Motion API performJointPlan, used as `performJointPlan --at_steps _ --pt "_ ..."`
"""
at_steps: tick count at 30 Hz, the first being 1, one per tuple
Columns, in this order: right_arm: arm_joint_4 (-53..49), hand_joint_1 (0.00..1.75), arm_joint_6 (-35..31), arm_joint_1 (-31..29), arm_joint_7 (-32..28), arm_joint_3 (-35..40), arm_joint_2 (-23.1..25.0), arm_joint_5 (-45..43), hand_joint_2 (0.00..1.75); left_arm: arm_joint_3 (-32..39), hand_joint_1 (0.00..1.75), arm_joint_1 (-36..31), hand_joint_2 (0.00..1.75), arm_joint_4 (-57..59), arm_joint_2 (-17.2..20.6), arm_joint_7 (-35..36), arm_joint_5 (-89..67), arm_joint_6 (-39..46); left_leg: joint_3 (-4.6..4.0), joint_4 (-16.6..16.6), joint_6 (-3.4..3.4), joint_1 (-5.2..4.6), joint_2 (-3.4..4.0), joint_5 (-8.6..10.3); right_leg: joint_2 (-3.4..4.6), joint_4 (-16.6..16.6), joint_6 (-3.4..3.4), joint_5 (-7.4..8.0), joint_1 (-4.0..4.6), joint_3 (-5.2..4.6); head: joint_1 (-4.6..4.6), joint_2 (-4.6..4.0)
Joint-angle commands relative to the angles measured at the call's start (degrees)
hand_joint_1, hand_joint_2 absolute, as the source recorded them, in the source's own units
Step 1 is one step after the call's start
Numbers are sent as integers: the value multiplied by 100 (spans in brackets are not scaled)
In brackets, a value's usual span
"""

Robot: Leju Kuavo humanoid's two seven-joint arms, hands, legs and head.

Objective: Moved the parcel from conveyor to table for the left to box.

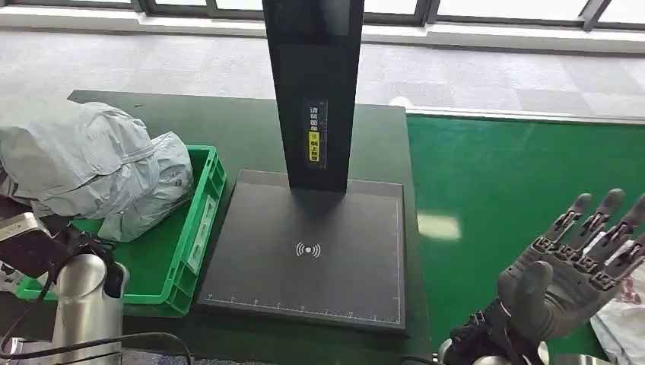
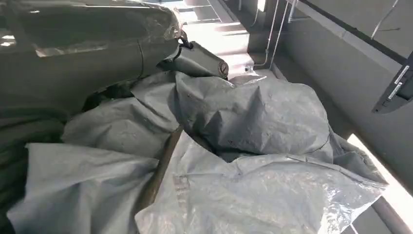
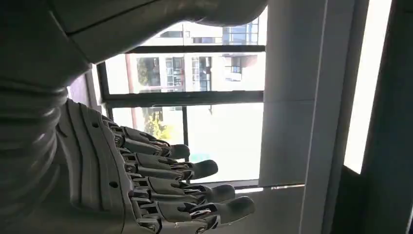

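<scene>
Head view: one grey parcel (image 1: 91, 167) — a crumpled, soft plastic mailer bag — sits at the left of the frame, bulging out of one green plastic crate (image 1: 201, 220) on the dark worktop (image 1: 228, 122). One flat black scanner pad (image 1: 312, 251) with a square outline and one upright black column (image 1: 313, 84) fills the centre. At lower right the right hand (image 1: 578, 262) is raised, its fingers (image 1: 601, 213) spread and holding nothing.

Left wrist view: the wrinkled, glossy grey parcel lies against the left hand (image 2: 87, 44); whether its fingers grip it, I cannot tell.

Right wrist view: the right hand's ribbed grey cover — dark fingers extended, apart, empty.
</scene>
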Motion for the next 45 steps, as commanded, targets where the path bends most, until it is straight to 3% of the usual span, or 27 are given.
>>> performJointPlan --at_steps 1,12,13,14,15,17,23,29,32,34,35,36,41,42,45 --pt "222 0 -2 -84 -18 111 -15 -18 175 292 175 -291 175 287 -56 11 -15 31 3 -7 -5 2 -1 2 0 -6 0 1 2 3 0 0" --pt "222 0 -2 -84 -18 111 -15 -18 175 292 175 -291 175 287 -56 11 -15 31 1 -8 -5 2 0 4 1 -8 1 3 2 1 0 0" --pt "583 0 -2 -49 -18 167 -184 52 175 -451 175 -128 175 3142 516 2891 -2895 -2643 1 -6 -5 2 -1 3 0 -6 0 2 2 1 0 0" --pt "584 0 -2 -57 -18 148 -226 4 175 -162 175 -554 175 4864 505 4859 -5055 -1441 24 -21 -5 -3 11 3 12 -15 -1 4 -3 17 0 0" --pt "591 0 -2 -64 -18 146 -242 -12 175 -50 175 -766 175 5610 544 4626 -6245 -934 73 -75 -6 -24 -27 29 -26 -48 -1 10 -25 66 0 0" --pt "610 0 -2 -99 -18 149 -248 -26 175 50 175 -937 175 6138 589 4448 -6265 -612 75 -76 -4 -25 -35 31 -34 -56 0 9 -30 55 -2 0" --pt "638 0 -2 -138 -18 166 -243 -11 175 96 175 -951 175 5759 586 4543 -6377 -1077 79 -59 -24 -32 28 20 24 -13 -22 8 -32 41 0 0" --pt "638 0 -2 -138 -18 166 -243 -11 175 96 175 -951 175 5759 586 4543 -6377 -1077 110 -60 -23 -36 10 13 5 3 -28 -8 -33 73 -2 0" --pt "658 0 -2 -139 -18 145 -256 -25 175 152 175 -943 175 5782 552 4446 -6319 -1252 80 -78 -34 -34 17 27 12 -4 -37 3 -30 51 -2 0" --pt "658 0 -2 -139 -18 145 -256 -25 175 152 175 -943 175 5782 552 4446 -6319 -1252 126 -64 -38 -38 0 -8 -5 13 -42 -38 -34 115 -2 0" --pt "658 0 -2 -139 -18 145 -256 -25 175 152 175 -943 175 5782 552 4446 -6319 -1252 105 -76 -42 -35 9 10 4 3 -43 -18 -31 81 -2 0" --pt "658 0 -2 -139 -18 145 -256 -25 175 152 175 -943 175 5782 552 4446 -6319 -1252 167 -65 -40 -36 0 -8 -8 11 -46 -40 -33 125 -2 0" --pt "600 0 -2 -68 -18 146 -225 17 175 249 175 -947 175 5703 497 4404 -6305 -1082 143 -87 -47 -32 5 16 -2 -4 -52 -19 -29 93 -2 0" --pt "605 0 -2 -65 -18 152 -218 35 175 306 99 -940 175 5595 464 4398 -6292 -862 153 -80 -47 -34 -1 9 -9 4 -50 -30 -31 104 -2 0" --pt "601 0 -2 -63 -18 156 -213 42 175 323 99 -931 175 5550 451 4434 -6335 -752 168 -72 -49 -35 -7 -2 -16 13 -54 -46 -32 120 -2 0"
